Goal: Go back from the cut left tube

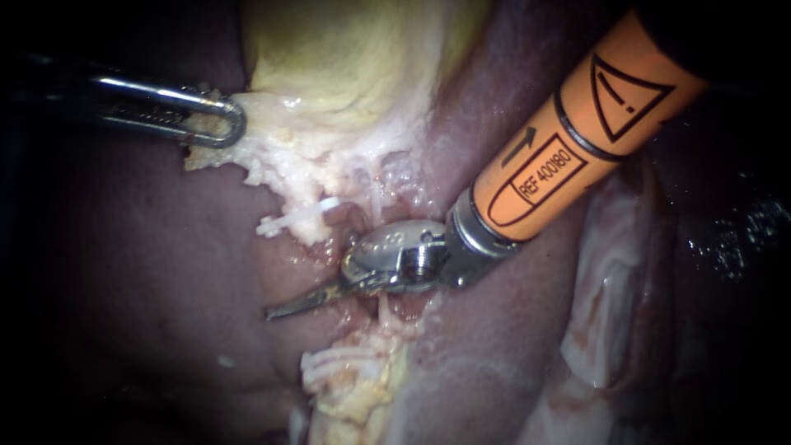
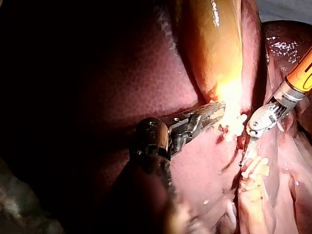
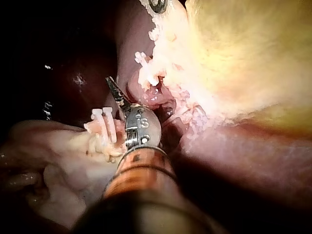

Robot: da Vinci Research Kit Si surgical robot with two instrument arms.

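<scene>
My right instrument (image 1: 284,309), on an orange shaft from the upper right, ends in thin blades that lie shut and hold nothing. The blades rest in the gap between two pale tube stumps. The upper stump (image 1: 301,222) carries a white clip (image 1: 278,222). The lower stump (image 1: 350,375) carries white clips (image 1: 334,360). My left instrument (image 1: 218,124) comes in from the left, its jaws shut on pale tissue at the edge of the yellow gallbladder (image 1: 346,74). In the right wrist view the blades (image 3: 112,87) point past the clipped lower stump (image 3: 102,129). The left wrist view shows the left instrument's jaws (image 2: 214,116) gripping the pale tissue.
Dark red liver (image 1: 140,272) surrounds the site on the left and below. Pale, glistening folded tissue (image 1: 610,305) lies to the right under the orange shaft (image 1: 577,140). The gallbladder (image 2: 217,44) stretches away ahead of the left jaws.
</scene>
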